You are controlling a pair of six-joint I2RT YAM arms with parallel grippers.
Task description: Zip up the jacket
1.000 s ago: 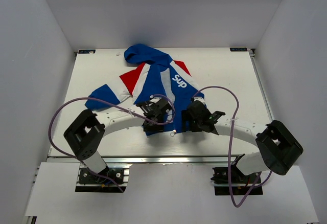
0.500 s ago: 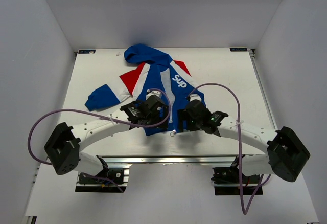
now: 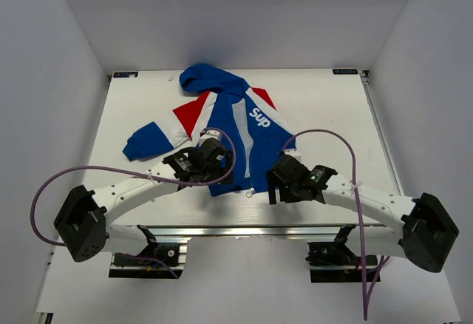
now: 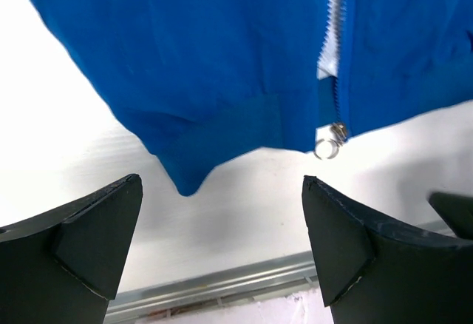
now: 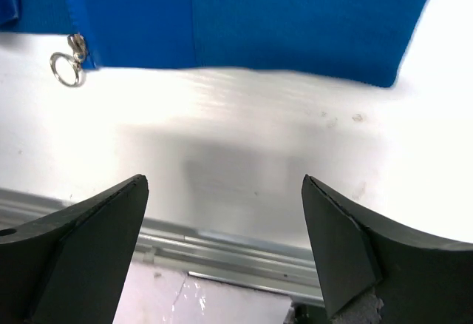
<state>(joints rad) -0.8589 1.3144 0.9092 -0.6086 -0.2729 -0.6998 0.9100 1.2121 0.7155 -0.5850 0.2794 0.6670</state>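
Jacket (image 4: pixel 214 58) hem just beyond left pincer (image 4: pixel 222 183) and right pincer (image 5: pixel 224 181), both agape

One jacket (image 3: pixel 225 124), two pincers (image 4: pixel 220 191) (image 5: pixel 223 187).

Jacket (image 4: pixel 185 58): thin blue cloth, smooth, faint sheen, soft creases.
Hem band (image 5: pixel 281 35): knit cloth, finely ribbed, matt.
Zip teeth (image 4: pixel 334 13): small, white, plastic by the look.
Zip pull (image 5: pixel 68 63): bright metal slider and ring, glossy.
Tabletop (image 5: pixel 244 154): white, hard, fine parallel lines, half-gloss glare, a few specks.
Front rail (image 5: pixel 222 257): bare metal, dull silver, brushed.
Left gripper (image 4: pixel 219 191) jaws: matt black plastic, smooth faces.
Right gripper (image 5: pixel 224 183) jaws: the same matt black; a rough grey patch low on one.
Cables (image 3: pixel 111 172): purple, smooth plastic sheath.
Arm links (image 3: pixel 369 198): white, smooth hard shell.
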